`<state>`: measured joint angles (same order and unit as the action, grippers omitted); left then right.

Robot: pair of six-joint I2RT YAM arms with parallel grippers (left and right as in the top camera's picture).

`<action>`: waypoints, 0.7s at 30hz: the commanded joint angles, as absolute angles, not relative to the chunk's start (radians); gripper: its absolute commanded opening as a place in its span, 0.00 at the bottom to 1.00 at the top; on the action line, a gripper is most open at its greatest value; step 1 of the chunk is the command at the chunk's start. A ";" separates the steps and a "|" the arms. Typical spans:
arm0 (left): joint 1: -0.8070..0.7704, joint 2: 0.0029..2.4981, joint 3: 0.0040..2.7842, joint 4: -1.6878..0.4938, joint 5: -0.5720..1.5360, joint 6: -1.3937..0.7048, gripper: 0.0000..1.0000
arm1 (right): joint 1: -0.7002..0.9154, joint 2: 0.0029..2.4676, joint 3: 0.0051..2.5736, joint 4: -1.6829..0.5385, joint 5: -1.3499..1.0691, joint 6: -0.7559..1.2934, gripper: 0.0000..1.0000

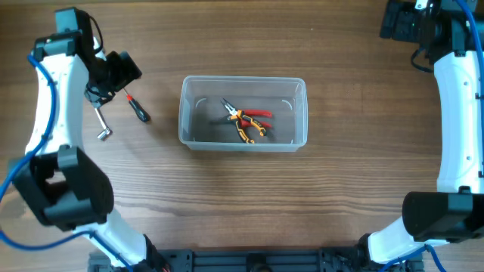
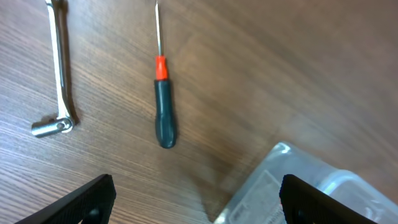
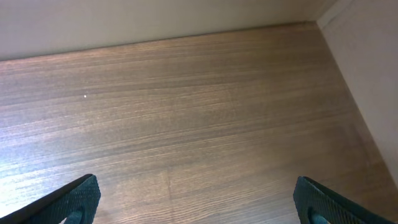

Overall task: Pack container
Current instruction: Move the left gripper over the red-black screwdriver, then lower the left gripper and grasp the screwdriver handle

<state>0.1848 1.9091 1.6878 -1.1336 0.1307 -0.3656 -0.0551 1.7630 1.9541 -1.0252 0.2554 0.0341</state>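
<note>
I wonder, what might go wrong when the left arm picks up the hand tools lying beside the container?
The screwdriver is slim, so it may roll or slip from the open left tool. The socket wrench lies close beside it and could get nudged. The container corner sits near that tool.

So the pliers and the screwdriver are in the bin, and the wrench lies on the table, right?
Not quite. The screwdriver is not in the bin; it lies on the table next to the wrench, as the overhead view shows. The rest holds: the pliers are in the bin and the wrench lies on the table.
</note>
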 commanded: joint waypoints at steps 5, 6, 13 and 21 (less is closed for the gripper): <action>0.192 2.044 1.702 -1.156 0.118 -0.340 0.56 | -0.054 1.750 1.968 -1.022 0.262 0.052 1.00; 0.192 2.052 1.702 -1.156 0.118 -0.340 0.47 | -0.054 1.750 1.968 -1.022 0.262 0.053 1.00; 0.192 2.065 1.702 -1.126 0.118 -0.340 0.41 | -0.054 1.750 1.968 -1.022 0.262 0.053 1.00; 0.192 2.087 1.702 -1.105 0.118 -0.341 0.43 | -0.054 1.750 1.968 -1.022 0.262 0.052 1.00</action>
<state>0.1848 2.0563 1.6878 -1.1061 0.1242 -0.3454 -0.0551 1.7630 1.9541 -1.0248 0.2554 0.0341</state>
